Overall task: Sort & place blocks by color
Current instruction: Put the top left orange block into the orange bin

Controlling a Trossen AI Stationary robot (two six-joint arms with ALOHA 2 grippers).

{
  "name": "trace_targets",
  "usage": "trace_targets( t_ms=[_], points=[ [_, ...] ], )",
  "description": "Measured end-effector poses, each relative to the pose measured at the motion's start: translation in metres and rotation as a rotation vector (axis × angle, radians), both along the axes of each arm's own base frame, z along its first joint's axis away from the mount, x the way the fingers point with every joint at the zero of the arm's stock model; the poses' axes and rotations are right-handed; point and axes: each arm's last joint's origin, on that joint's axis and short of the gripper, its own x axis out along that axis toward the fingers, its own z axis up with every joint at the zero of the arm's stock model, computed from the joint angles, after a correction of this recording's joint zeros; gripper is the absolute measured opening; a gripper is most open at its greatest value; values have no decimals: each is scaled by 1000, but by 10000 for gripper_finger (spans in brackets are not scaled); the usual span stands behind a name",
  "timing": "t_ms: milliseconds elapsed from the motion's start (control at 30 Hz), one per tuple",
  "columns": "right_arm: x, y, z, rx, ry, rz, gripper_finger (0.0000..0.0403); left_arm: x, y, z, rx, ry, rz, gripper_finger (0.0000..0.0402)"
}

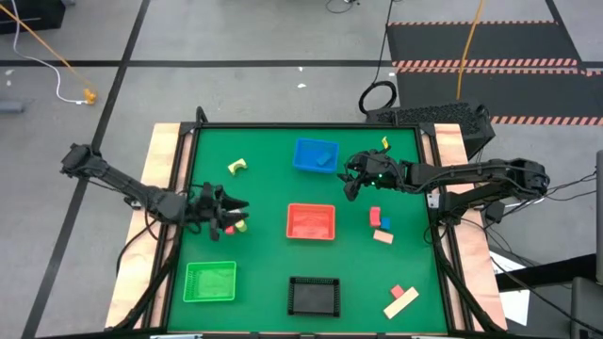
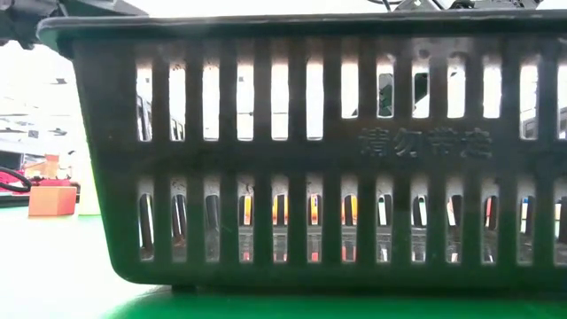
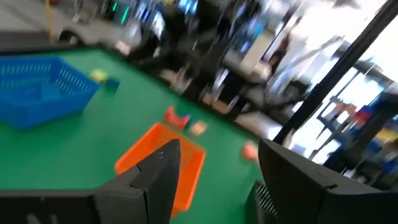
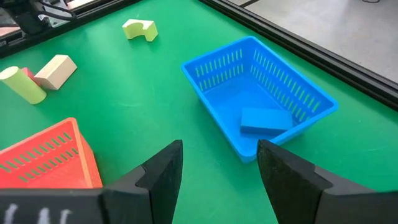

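Black bin [image 2: 301, 151] hiding low view

Green table [image 1: 264, 273] with four bins [image 1: 311, 221] and scattered blocks [image 1: 381, 226].

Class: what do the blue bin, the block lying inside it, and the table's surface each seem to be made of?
Blue bin: likely moulded plastic, with thin slotted walls and a slight sheen. Blue block inside it: probably painted wood, a solid matte slab with crisp edges. Table surface: seems a green felt-like mat, evenly matte with no glare.
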Motion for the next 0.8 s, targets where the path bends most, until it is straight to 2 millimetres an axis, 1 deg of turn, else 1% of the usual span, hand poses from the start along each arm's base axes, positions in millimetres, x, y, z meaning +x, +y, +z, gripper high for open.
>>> trace_targets(
  t_ms=[100, 233, 300, 467, 567, 667, 800],
  points=[
    [0, 0, 0, 14, -7, -7, 199, 10, -5, 6, -1, 137, 1, 218],
    [0, 0, 0, 16, -7, -4, 199, 17, -11, 9, -91, 362, -21, 218],
    [0, 0, 0, 16, -8, -3, 199, 18, -13, 9, -178, 475, -24, 218],
    [0, 0, 0, 17, -7, -2, 199, 19, -20, 8, -456, 745, -4, 218],
    [0, 0, 0, 16, -6, 1, 199, 19, -25, 7, -540, 849, 34, 218],
    [0, 0, 0, 3, 2, 11, 199, 19, -30, -1, -562, 932, 91, 218],
    [0, 0, 0, -18, 13, 25, 199, 18, -33, -16, -550, 1042, 183, 218]
  ],
)
